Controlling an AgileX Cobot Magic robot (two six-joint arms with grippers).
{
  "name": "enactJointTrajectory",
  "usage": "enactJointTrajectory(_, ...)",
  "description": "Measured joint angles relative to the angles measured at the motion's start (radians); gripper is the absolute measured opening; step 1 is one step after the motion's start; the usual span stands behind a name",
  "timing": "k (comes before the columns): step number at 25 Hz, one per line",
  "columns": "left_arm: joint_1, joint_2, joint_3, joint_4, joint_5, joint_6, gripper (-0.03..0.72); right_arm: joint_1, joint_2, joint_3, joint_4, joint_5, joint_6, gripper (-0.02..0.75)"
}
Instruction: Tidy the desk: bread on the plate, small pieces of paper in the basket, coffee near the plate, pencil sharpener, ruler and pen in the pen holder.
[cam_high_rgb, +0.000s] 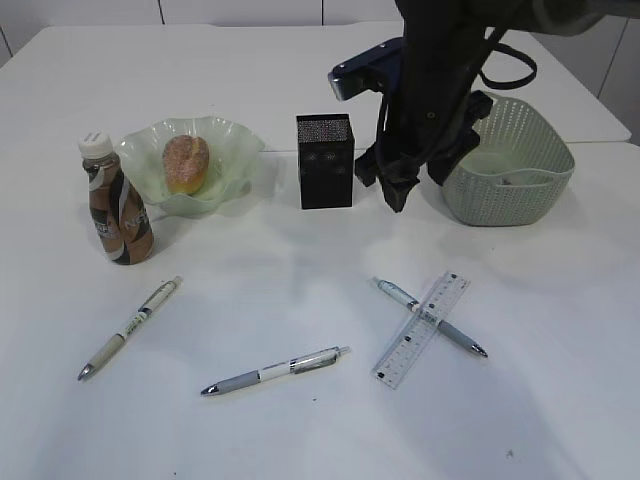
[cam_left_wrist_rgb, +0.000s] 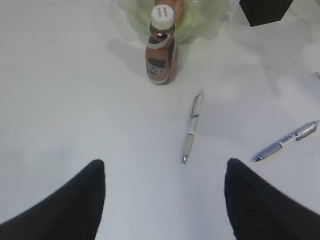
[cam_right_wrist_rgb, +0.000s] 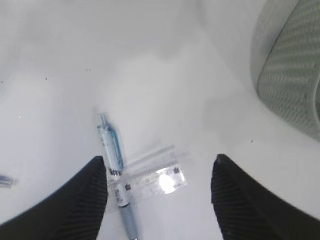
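White tabletop (cam_high_rgb: 300, 430): the exterior and left wrist views show bread (cam_high_rgb: 186, 163) on the plate (cam_high_rgb: 235, 140); both wrist views show each end effector spread apart, empty.

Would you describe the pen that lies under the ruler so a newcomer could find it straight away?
Start at the green woven basket on the right and look down toward the table's near edge. There a clear ruler lies across a blue-grey pen, forming an X. The other two pens lie alone, further left, with nothing on them.
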Motion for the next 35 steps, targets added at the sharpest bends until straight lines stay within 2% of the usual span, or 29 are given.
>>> enactJointTrajectory(5, 0.000, 0.000, 0.000, -0.014, 0.033, 0.000, 0.526, 0.000, 0.000, 0.000, 0.040, 0.048, 0.187, 0.512)
enactJointTrajectory(9, 0.000, 0.000, 0.000, -0.016, 0.059, 0.000, 0.526, 0.000, -0.001, 0.000, 0.178, 0.048, 0.316, 0.512)
enactJointTrajectory(14, 0.000, 0.000, 0.000, -0.007, 0.074, -0.001, 0.526, 0.000, -0.002, 0.000, 0.251, 0.048, 0.425, 0.512)
enactJointTrajectory(24, -0.005, 0.000, 0.000, 0.011, 0.077, -0.001, 0.526, 0.000, -0.101, 0.062, 0.254, 0.049, 0.516, 0.512)
enactJointTrajectory(30, -0.047, 0.000, 0.000, 0.011, 0.077, -0.001, 0.526, 0.000, -0.344, 0.175, 0.196, 0.054, 0.544, 0.512)
enactJointTrajectory(35, -0.073, 0.000, 0.000, 0.011, 0.077, -0.001, 0.526, 0.000, -0.442, 0.256, 0.163, 0.058, 0.595, 0.512)
